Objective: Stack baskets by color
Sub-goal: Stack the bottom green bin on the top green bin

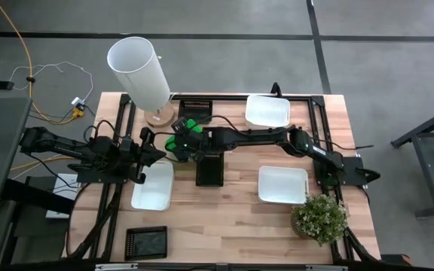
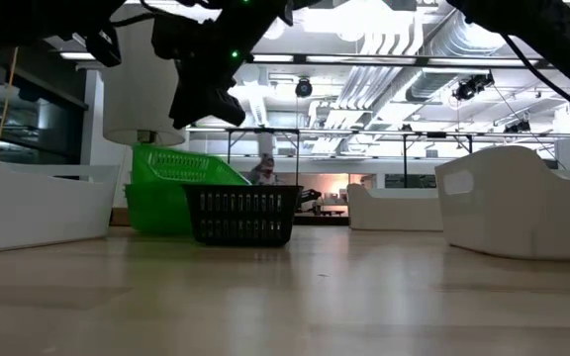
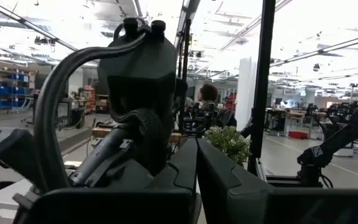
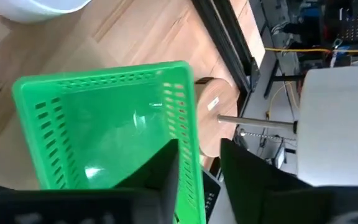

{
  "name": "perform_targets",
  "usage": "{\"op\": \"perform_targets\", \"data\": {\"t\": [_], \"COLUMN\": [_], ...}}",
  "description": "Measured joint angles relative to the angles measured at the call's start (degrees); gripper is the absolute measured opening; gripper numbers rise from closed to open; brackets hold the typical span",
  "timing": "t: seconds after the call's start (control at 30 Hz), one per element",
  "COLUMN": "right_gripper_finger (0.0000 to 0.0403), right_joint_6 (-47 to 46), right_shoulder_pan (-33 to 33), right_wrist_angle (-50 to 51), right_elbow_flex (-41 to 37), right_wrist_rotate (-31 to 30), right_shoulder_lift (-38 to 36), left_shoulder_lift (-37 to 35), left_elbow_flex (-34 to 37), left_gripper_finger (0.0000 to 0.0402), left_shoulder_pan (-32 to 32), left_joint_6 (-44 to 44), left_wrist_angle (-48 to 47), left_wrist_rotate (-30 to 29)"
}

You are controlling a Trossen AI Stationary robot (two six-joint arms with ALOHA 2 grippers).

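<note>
A bright green basket (image 4: 104, 124) lies tilted on a second green one (image 2: 156, 210) at the table's far middle, beside the tall white cylinder's wooden foot (image 4: 213, 106). My right gripper (image 1: 179, 143) reaches across from the right and hovers partly open above the upper basket's side wall, both fingers clear of it. A black basket (image 1: 209, 170) sits just near of it. Two more black baskets (image 1: 196, 105) (image 1: 146, 242) and three white ones (image 1: 267, 110) (image 1: 282, 184) (image 1: 154, 188) are spread about. My left gripper (image 1: 157, 156) waits shut above the left white basket. My right gripper comes slanting down from the table's right. Its inner finger (image 4: 166, 171) is in the air above the green basket, and the outer finger (image 4: 247, 180) stands apart from it.
The tall white cylinder (image 1: 139, 69) stands at the far left, close to the green baskets. A potted plant (image 1: 319, 218) sits at the near right corner. Black frame rails (image 1: 307, 98) run along the table's far and side edges. Bare wood shows at the near middle.
</note>
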State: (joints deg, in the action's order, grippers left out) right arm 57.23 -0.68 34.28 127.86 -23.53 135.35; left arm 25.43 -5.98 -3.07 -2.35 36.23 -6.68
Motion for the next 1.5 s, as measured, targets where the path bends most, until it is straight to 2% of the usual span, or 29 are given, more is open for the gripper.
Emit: {"op": "perform_targets", "data": {"t": [0.1,0.23,0.43,0.5,0.63,0.83,0.97,1.1,1.5], "right_gripper_finger": [0.0147,0.0187,0.0196,0.0195,0.0195,0.0195,0.0195,0.0195,0.0195], "right_joint_6": [-1.5,-7.0,-24.2,-29.2,-36.6,-51.2,-58.5,-60.3,-63.9], "right_shoulder_pan": [0.1,-0.2,-5.2,-7.5,-10.8,-14.4,-15.1,-15.1,-12.4], "right_wrist_angle": [2.4,11.2,24.6,25.8,17.7,0.9,-3.2,-4.6,-9.2], "right_elbow_flex": [2.5,7.2,2.3,-0.4,-8.5,-21.5,-24.9,-27.0,-29.5], "right_wrist_rotate": [0.0,1.3,10.5,15.7,23.7,24.8,25.1,25.6,19.6], "right_shoulder_lift": [0.0,-0.1,-7.2,-9.1,-12.3,-13.5,-14.0,-13.9,-13.2], "left_shoulder_lift": [0.0,0.0,0.0,0.0,0.0,0.0,0.0,0.0,0.0], "left_elbow_flex": [0.0,0.0,0.0,0.0,0.0,0.0,0.0,0.0,0.0], "left_gripper_finger": [0.0000,0.0000,0.0000,0.0000,0.0000,0.0000,0.0000,0.0000,0.0000], "left_shoulder_pan": [0.0,0.0,0.0,0.0,0.0,0.0,0.0,0.0,0.0], "left_joint_6": [0.0,0.0,0.0,0.0,0.0,-0.5,-0.5,-0.5,-0.6], "left_wrist_angle": [0.0,0.0,-1.1,-1.2,-1.3,-1.5,-1.7,-1.7,-1.7], "left_wrist_rotate": [0.0,0.0,0.0,-0.5,-1.6,-1.6,-1.7,-1.7,-1.7]}}
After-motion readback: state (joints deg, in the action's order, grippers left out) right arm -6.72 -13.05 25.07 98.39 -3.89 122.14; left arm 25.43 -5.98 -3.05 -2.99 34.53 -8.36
